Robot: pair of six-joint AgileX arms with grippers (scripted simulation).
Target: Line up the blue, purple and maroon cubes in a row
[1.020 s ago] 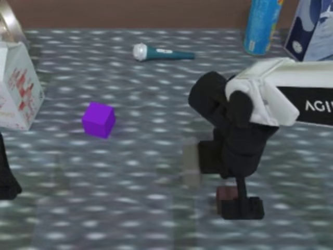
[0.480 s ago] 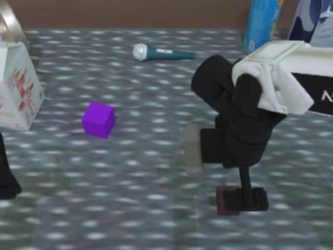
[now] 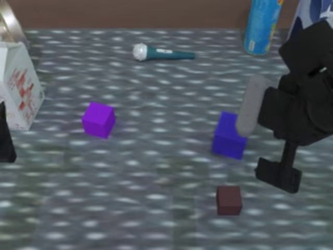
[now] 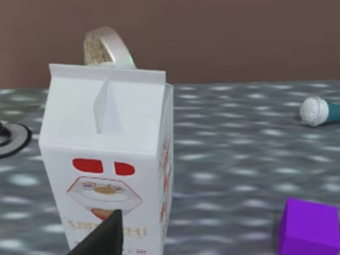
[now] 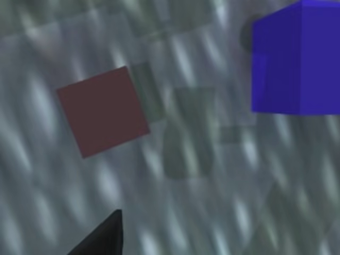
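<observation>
While right gripper (image 3: 278, 174) hangs empty | maroon cube (image 3: 229, 200) beside it, untouched

maroon cube (image 5: 102, 111), blue cube (image 5: 296, 58) — apart

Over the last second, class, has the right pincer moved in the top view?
Yes. The right pincer has left the maroon cube and drawn toward the table's right side, uncovering the blue cube; the microphone stays fixed.
</observation>
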